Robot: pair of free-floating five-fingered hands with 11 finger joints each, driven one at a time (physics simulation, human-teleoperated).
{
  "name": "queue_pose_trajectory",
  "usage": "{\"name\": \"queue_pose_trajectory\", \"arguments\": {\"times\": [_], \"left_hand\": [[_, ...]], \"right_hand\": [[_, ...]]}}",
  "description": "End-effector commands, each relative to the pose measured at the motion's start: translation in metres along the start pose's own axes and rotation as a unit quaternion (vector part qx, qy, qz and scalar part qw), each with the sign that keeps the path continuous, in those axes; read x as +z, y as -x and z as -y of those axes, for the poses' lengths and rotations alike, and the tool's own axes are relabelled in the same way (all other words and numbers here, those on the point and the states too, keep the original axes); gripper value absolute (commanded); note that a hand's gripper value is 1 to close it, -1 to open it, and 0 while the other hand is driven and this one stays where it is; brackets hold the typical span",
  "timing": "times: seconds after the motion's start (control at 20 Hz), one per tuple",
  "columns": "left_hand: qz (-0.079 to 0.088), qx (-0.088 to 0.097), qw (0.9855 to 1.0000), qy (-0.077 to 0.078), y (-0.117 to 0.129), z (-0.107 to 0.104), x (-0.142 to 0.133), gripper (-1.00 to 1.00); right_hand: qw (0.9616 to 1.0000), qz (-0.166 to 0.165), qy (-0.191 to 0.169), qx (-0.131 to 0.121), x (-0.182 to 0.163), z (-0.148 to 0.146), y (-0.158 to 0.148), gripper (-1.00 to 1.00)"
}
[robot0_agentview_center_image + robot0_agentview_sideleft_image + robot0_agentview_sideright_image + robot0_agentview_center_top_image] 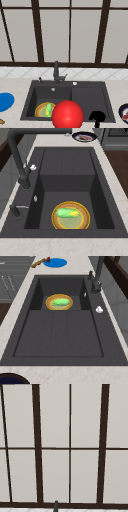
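Observation:
A big red ball (67,114) sits low in the front view, in front of the sink's near edge. Just right of it a black hand (97,117) shows as a dark rounded shape, which I take for the right hand; I cannot make out its fingers. In the deep left basin of the black sink (106,96) lies a yellow-rimmed bowl (42,110) (70,224) (50,302). A green and yellow vegetable (49,109) (66,212) (60,302) rests in that bowl.
A black faucet (56,71) (15,150) (96,278) stands behind the sink, under a dark-framed window. A blue plate (5,101) (55,262) and a brown, red-tipped utensil (40,262) lie on the left counter. A dark plate with food (124,113) (84,137) is on the right.

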Motion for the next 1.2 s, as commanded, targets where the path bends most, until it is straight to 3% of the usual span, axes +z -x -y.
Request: {"name": "queue_pose_trajectory", "arguments": {"times": [0.0,0.2,0.5,1.15], "left_hand": [[0.029,-0.01,0.9995,0.008,-0.005,-0.007,-0.018,1.0],[0.029,-0.007,0.9995,0.007,-0.013,-0.013,-0.037,1.0],[0.012,-0.013,0.9998,0.009,-0.028,-0.024,-0.074,1.0],[0.019,-0.004,0.9997,0.013,-0.059,-0.054,-0.152,1.0]], "right_hand": [[1.0,0.0,0.0,0.0,0.0,0.0,0.0,0.0],[1.0,0.0,0.0,0.0,0.0,0.0,0.0,0.0],[1.0,0.0,0.0,0.0,0.0,0.0,0.0,0.0],[1.0,0.0,0.0,0.0,0.0,0.0,0.0,0.0]]}}
